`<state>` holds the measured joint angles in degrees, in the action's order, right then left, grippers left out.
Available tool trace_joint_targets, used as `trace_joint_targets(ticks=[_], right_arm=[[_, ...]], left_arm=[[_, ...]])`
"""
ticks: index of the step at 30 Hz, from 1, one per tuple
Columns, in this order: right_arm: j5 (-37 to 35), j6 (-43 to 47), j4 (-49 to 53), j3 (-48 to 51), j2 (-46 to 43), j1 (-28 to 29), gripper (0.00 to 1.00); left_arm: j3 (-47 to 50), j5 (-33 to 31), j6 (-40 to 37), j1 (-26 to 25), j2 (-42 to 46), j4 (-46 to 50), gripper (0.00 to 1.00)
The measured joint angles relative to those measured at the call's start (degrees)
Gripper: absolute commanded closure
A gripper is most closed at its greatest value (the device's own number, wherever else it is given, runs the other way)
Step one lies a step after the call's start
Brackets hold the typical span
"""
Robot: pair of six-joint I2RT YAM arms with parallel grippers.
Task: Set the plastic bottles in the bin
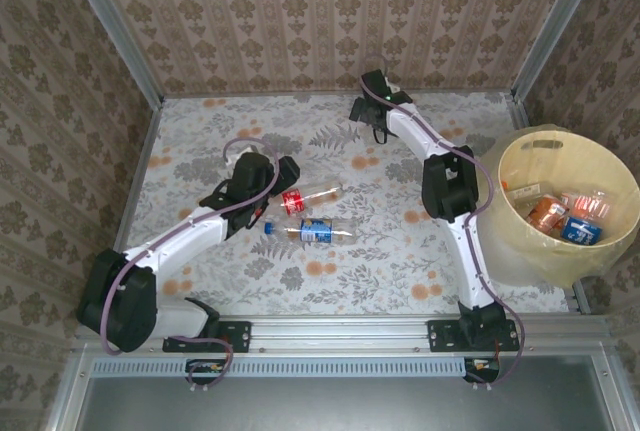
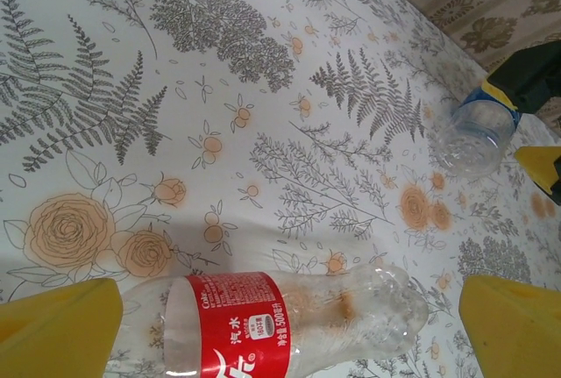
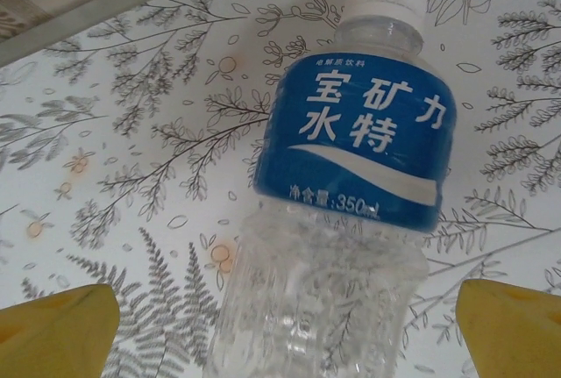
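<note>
Your left gripper (image 2: 289,330) gaped over one red-labelled clear plastic bottle (image 2: 237,325), with a blue-labelled bottle (image 2: 478,132) nearby. Your right gripper (image 3: 285,321), also open, framed a white-capped bottle (image 3: 351,150). The round pale-yellow plastic bin (image 1: 525,166) held at least three more.

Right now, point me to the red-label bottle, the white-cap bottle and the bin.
red-label bottle (image 2: 237,321): left wrist view, on its red label.
white-cap bottle (image 3: 364,137): right wrist view, on its blue label.
bin (image 1: 514,179): top view, on its inner left wall.
</note>
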<state>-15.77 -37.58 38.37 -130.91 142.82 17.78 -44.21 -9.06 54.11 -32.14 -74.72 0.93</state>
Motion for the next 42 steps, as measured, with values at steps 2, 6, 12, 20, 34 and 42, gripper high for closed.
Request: trace_joint_targets(ticks=[2,6,12,20,34,42], right_arm=[[-0.81,-0.26,2.14,-4.11,2.99,0.0,0.0],[-2.1,-0.9,5.27,-10.23,7.34,0.0,0.01],[-2.23,-2.89,8.15,-15.02,10.91,0.0,0.05],[-2.19,-3.96,10.51,-16.83,11.96,0.0,0.12],[0.31,-2.75,7.41,-10.05,8.44,0.0,0.36],[2.95,0.74,-3.63,10.49,-4.5,0.0,0.43]], left_arm=[[0.07,-0.02,0.22,0.0,0.0,0.0,0.0],[0.15,-0.24,0.35,0.0,0.0,0.02,0.0],[0.87,-0.87,0.37,0.24,0.44,0.39,0.0],[1.62,-1.51,1.01,0.81,1.2,0.39,0.0],[1.86,-1.49,1.66,1.44,1.25,0.42,0.0],[1.86,-1.49,1.66,1.44,1.25,0.42,0.0]])
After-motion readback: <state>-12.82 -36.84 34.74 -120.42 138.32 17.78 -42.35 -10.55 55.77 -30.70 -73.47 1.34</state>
